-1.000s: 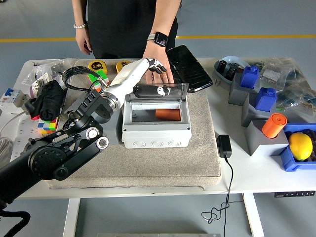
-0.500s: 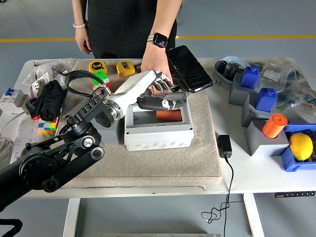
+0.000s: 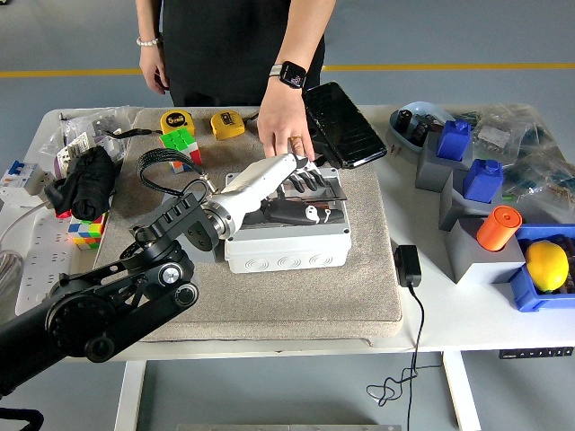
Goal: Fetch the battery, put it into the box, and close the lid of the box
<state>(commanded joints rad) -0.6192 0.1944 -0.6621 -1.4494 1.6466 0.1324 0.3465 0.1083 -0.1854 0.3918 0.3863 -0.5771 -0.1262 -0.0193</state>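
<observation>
Grey rectangular plastic box (image 3: 286,241) on a coarse beige mat (image 3: 269,278), its dark see-through lid (image 3: 301,208) partly closed, still tilted up over the opening. Left hand (image 3: 301,180), white-shelled, fingers half curled over the lid, gripping nothing. Battery hidden. Person's hand (image 3: 286,130) resting just behind the box.

Floor (image 3: 72,36): grey-blue, smooth, evenly lit. Yellow line (image 3: 449,66) painted across floor, running left to right beyond worktop's far edge. Worktop (image 3: 467,314): white, rectangular, rounded corners, on white metal legs (image 3: 128,395). Control panel (image 3: 536,352) under front edge at right. Grey mat (image 3: 359,287) over worktop's middle. Black cable (image 3: 413,359) hanging off near edge, coiled below. Light diffuse, shadows soft.
</observation>
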